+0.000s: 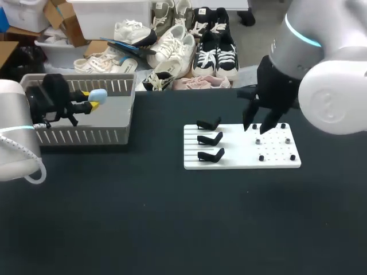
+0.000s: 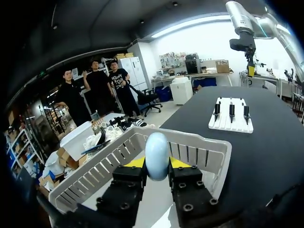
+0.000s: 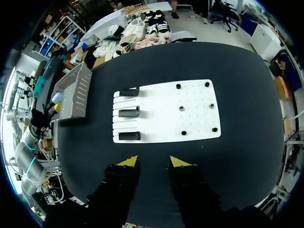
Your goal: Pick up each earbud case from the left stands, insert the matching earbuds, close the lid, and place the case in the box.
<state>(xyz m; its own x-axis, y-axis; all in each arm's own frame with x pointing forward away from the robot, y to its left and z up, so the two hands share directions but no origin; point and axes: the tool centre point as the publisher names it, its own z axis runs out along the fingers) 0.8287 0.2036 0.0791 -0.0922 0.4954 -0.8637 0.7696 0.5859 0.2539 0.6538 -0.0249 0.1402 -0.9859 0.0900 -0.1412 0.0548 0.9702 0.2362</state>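
Left gripper (image 2: 156,167) is clamping the pale blue earbud case (image 2: 156,152) (smooth, egg-shaped) between its yellow tips, holding it over the grey slatted box (image 2: 199,154). Right gripper (image 3: 151,161) is hanging, fingers parted, above the white board (image 3: 166,118) carrying three black stands (image 3: 129,112).

Even overhead light is falling on the black table (image 1: 114,229), casting only faint shadows, while a ceiling strip (image 2: 204,21) is glaring and the white board (image 1: 241,154) is shining bright.
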